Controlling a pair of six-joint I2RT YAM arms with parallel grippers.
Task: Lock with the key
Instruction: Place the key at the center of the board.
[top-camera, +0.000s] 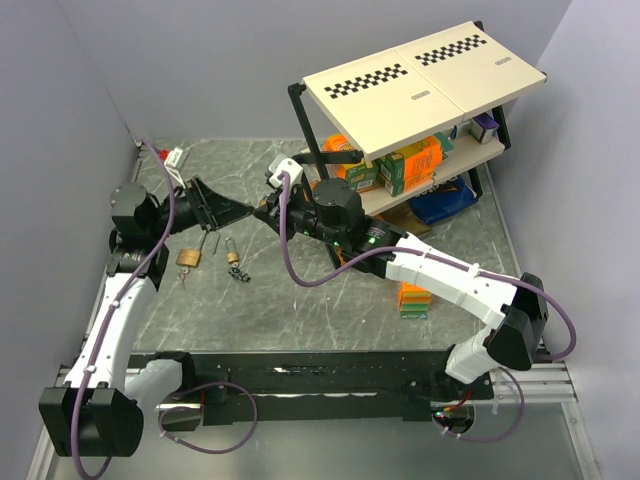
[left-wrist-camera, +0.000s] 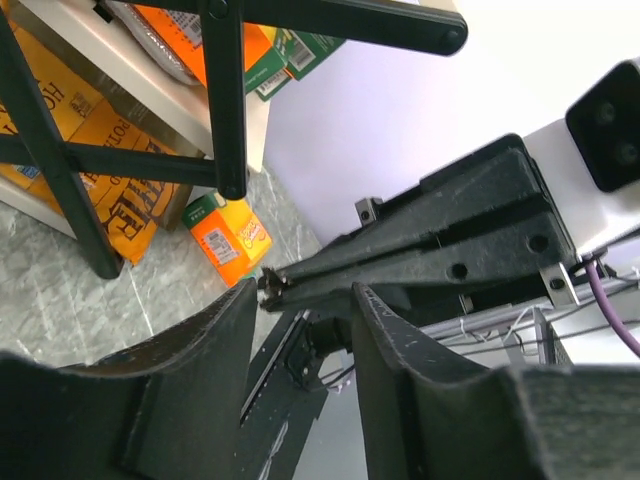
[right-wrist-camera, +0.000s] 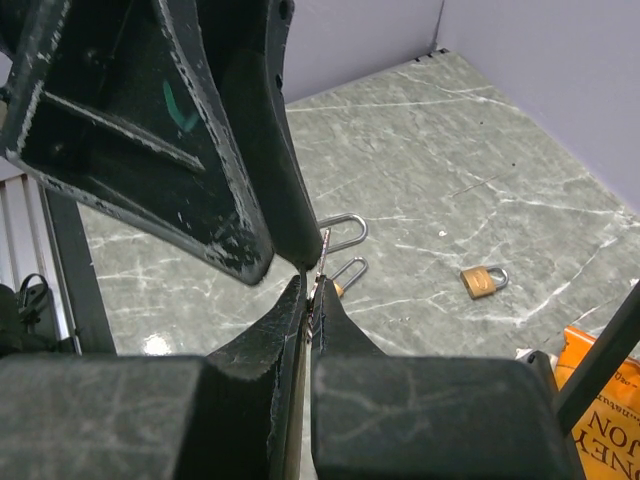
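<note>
My right pincer (right-wrist-camera: 311, 286) pinches the key (right-wrist-camera: 323, 246), its tip beside my half-spread left pincer (left-wrist-camera: 305, 296); a padlock (top-camera: 189, 257) lies below, toward the worktop's left edge.

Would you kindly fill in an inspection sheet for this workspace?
Surface: grey marbled table.
Job's things: larger padlock and smaller padlock lying left of centre; key held in mid-air.
Clutter: orange box on the table in front of the rack.
Grippers: right gripper shut on the key; left gripper open, fingers either side of the right tip.
Cables: purple cables running along both arms.
Surroundings: rack stocked with boxes; plain walls.
</note>
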